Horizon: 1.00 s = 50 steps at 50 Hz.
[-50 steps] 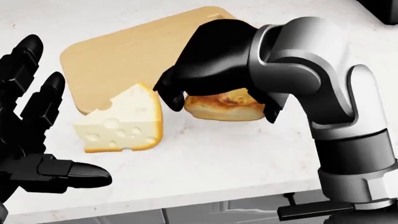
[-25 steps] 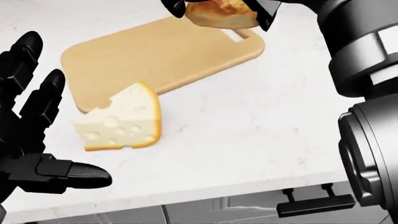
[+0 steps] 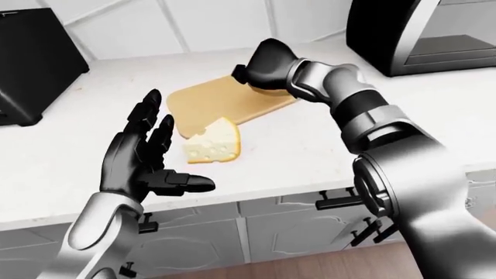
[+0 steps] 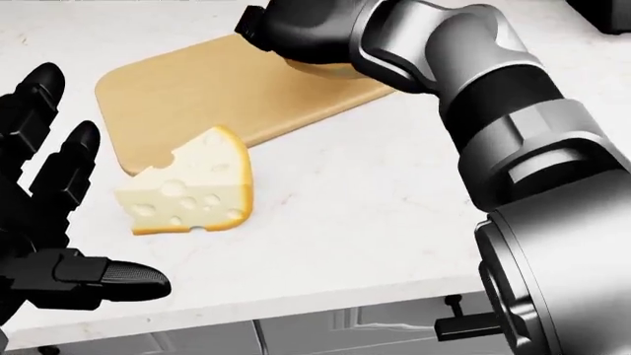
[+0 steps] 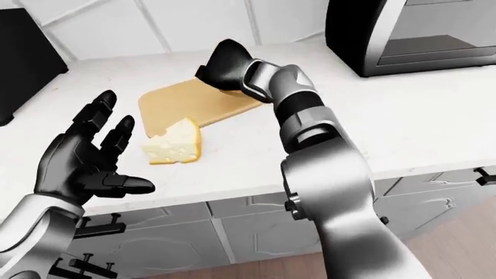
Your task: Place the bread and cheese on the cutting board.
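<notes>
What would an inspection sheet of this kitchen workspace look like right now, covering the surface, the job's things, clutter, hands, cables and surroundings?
Surface: white counter, pale and lightly veined.
Job's things: cutting board lies flat on the counter; cheese sits at the board's lower edge in the head view, mostly on the counter; bread is mostly hidden under the right hand, above the board's right end.
Clutter: nothing seen.
Hands: right hand wrapped over the bread; left hand open, fingers spread, left of the cheese, holding nothing.
Cables: nothing seen.
Surroundings: dark appliance at left, another black appliance at upper right, tiled wall, grey cabinets with dark handles.
</notes>
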### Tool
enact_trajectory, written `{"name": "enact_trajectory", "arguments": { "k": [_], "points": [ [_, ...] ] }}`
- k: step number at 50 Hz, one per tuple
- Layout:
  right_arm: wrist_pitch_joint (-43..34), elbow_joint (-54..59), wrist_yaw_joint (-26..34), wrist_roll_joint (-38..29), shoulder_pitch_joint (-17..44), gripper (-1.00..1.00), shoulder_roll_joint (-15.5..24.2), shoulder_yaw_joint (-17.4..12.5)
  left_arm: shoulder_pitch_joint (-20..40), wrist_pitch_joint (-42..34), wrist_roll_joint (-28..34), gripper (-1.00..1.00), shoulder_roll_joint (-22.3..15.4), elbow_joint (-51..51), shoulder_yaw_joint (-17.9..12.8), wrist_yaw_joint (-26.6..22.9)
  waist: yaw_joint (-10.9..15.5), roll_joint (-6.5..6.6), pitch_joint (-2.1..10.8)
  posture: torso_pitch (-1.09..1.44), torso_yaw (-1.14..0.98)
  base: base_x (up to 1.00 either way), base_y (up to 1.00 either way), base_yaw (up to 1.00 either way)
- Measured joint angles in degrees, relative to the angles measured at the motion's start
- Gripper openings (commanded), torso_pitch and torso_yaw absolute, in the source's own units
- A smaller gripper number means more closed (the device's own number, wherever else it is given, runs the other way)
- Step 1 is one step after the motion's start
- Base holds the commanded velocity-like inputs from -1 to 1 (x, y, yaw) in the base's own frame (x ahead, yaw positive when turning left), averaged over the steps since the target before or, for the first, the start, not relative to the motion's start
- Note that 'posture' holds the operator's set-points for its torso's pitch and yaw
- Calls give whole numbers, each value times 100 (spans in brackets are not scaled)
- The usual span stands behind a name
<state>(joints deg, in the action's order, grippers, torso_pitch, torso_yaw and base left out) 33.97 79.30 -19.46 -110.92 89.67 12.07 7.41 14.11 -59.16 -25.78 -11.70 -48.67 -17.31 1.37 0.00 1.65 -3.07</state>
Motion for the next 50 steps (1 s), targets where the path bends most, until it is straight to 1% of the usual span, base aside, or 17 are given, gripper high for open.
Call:
{"name": "enact_trajectory", "arguments": {
  "k": [6,8,14,16,18,20,23,24,25,26,27,28,30,32,44,47,50],
  "points": [
    [-6,-20,-65,-51,-51,-99,-13,-28,8,-11,-10,100,3,-39,0,2,5,-23,23,0,0,0,0,0],
    [1,-11,-64,-65,-88,-91,-32,-28,15,-19,-18,100,1,-47,-13,2,6,-27,23,0,0,0,0,0],
    [21,29,-82,-115,-165,-87,-82,-9,0,-11,-32,100,-5,-35,-26,0,16,-31,10,0,0,0,0,0],
    [13,22,-86,-132,-181,-79,-102,-3,-17,18,-20,100,-6,2,-10,-10,18,-33,9,0,0,0,0,0],
    [11,17,-89,-140,-191,-56,-121,-2,-25,26,-14,100,-4,19,-8,-18,21,-38,9,0,0,0,0,0],
    [8,13,-93,-145,-202,-46,-141,-2,-33,40,-7,100,-6,23,-8,-25,24,-42,11,0,0,0,0,0],
    [9,7,-69,-137,-219,-17,-156,-17,-42,68,8,100,-6,38,-1,-41,31,-49,15,0,0,0,0,0],
    [7,5,-60,-132,-224,2,-156,-20,-42,68,9,100,-5,36,-4,-44,33,-51,16,0,0,0,0,0],
    [5,5,-52,-128,-230,14,-156,-22,-39,64,9,100,-4,32,-9,-45,35,-54,17,0,0,0,0,0],
    [2,7,-43,-124,-236,35,-156,-23,-35,60,7,100,-4,28,-14,-46,36,-56,18,0,0,0,0,0],
    [-1,9,-33,-120,-238,38,-157,-26,-36,58,7,100,-5,22,-18,-46,35,-58,18,0,0,0,0,0],
    [-4,8,-26,-117,-238,62,-157,-27,-38,56,7,100,-4,15,-19,-46,35,-58,19,0,0,0,0,0],
    [-13,3,-18,-108,-233,83,-156,-31,-39,49,3,100,0,5,-19,-46,37,-59,20,0,0,0,0,0],
    [-19,-6,-20,-96,-228,97,-157,-36,-35,40,-4,100,0,2,-22,-47,39,-61,22,0,0,0,0,0],
    [58,-32,60,69,-190,100,-125,-118,-81,68,16,100,13,2,2,-74,51,-72,22,0,0,0,0,0],
    [230,-75,515,502,-185,100,-92,-470,-81,73,20,100,15,18,0,-88,51,-79,11,0,0,0,0,0],
    [387,-213,1380,1351,-234,100,-31,-850,-58,69,31,100,-5,37,-10,-95,42,-92,6,0,0,0,0,0]
  ]
}}
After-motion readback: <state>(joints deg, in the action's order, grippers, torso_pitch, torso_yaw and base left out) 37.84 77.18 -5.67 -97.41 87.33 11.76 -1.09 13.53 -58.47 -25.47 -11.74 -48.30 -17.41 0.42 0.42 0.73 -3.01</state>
